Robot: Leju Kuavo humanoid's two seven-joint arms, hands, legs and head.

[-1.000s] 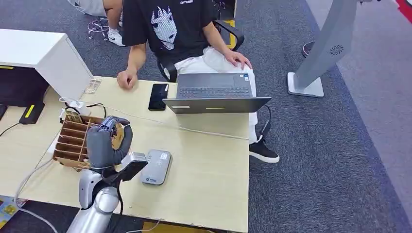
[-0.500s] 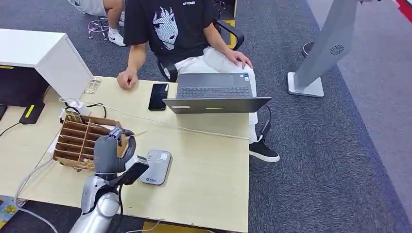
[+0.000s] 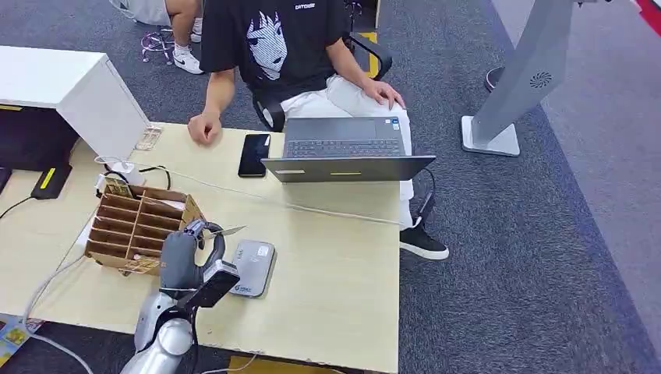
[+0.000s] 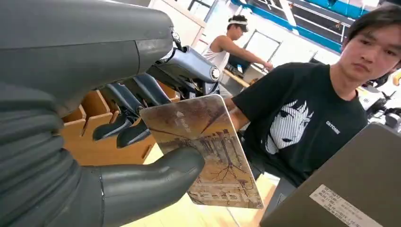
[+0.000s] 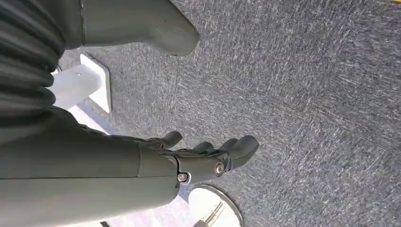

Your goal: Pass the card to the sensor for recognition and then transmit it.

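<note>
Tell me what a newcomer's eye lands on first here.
The left hand at the table's near edge, pinching a printed card just beside the grey sensor. Next, the person in a black T-shirt seated across the table behind an open laptop, and the wooden slotted rack left of the hand.

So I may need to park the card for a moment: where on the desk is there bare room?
Bare tabletop lies between the grey sensor, the laptop and the desk's right edge. It is crowded by the wooden organizer, where cables run and the left hand holds the card.
</note>
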